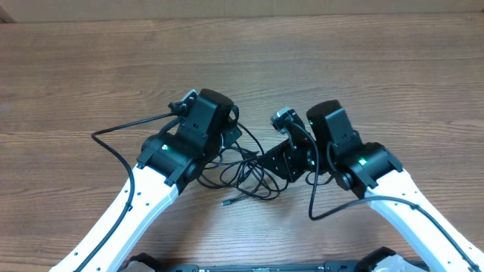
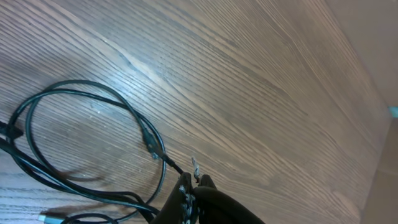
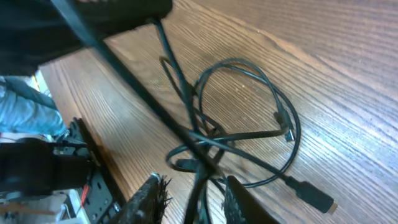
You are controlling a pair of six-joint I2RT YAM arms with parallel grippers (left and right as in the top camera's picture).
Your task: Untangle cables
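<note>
Left of the cables, the left gripper was pinched shut, apparently on one strand near its plug, probably to anchor it. The cables lay as thin black loops knotted together on the table. At their right edge, the right gripper stood narrowly open astride a strand, placed to pull it free.

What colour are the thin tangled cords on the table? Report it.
Black; the thin tangled cords show best in the right wrist view.

Brown wood-grain desk filling every view. Past its edge, in the left wrist view, a pale beige surface. At the left of the right wrist view, blurred blue material.
</note>
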